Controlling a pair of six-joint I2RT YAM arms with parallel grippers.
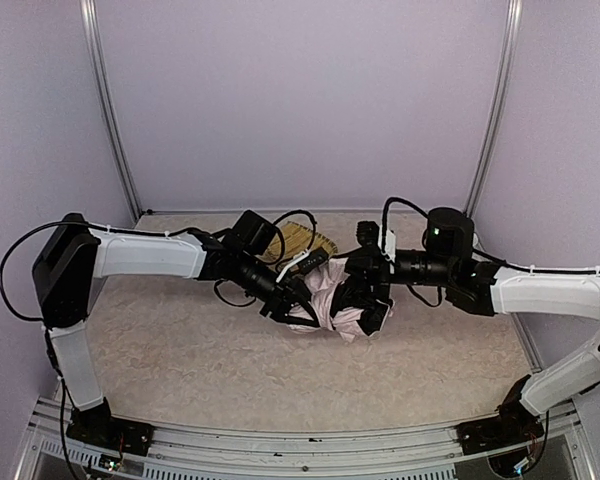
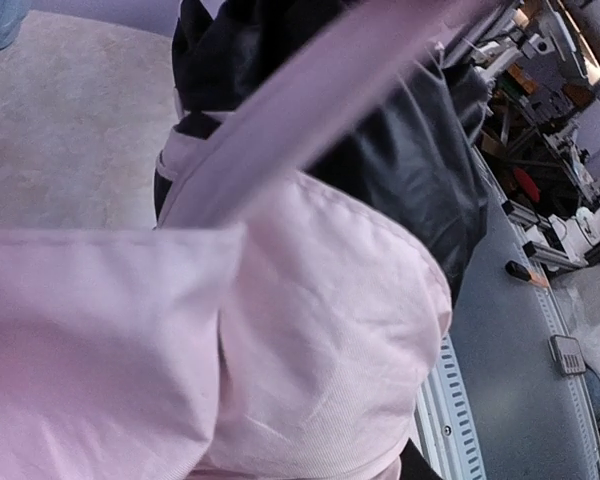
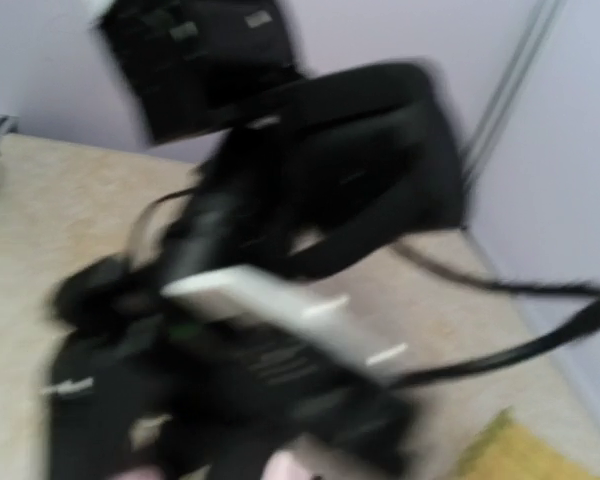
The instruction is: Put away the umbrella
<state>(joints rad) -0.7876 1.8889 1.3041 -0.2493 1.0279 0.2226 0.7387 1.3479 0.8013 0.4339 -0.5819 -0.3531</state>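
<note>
**Overhead view.** The umbrella point(image 1: 328, 308), a crumpled bundle of pale pink canopy with its black underside showing, is at mid-desk point(image 1: 180, 360), between the two arms and just in front of the woven tray point(image 1: 305, 240). The left tool point(image 1: 288, 300) meets its left end and the right tool point(image 1: 368, 300) its right. Bracketing the bundle this way probably keeps the loose cloth gathered for folding.

**Right tool:** fully clenched (its wrist view is too blurred to show whether it pinches cloth).

**Left tool:** pink fabric point(image 2: 310, 330) fills its wrist view and hides the fingers, which are grasping the cloth.

Whether the bundle rests on the desk or hangs clear is uncertain.
</note>
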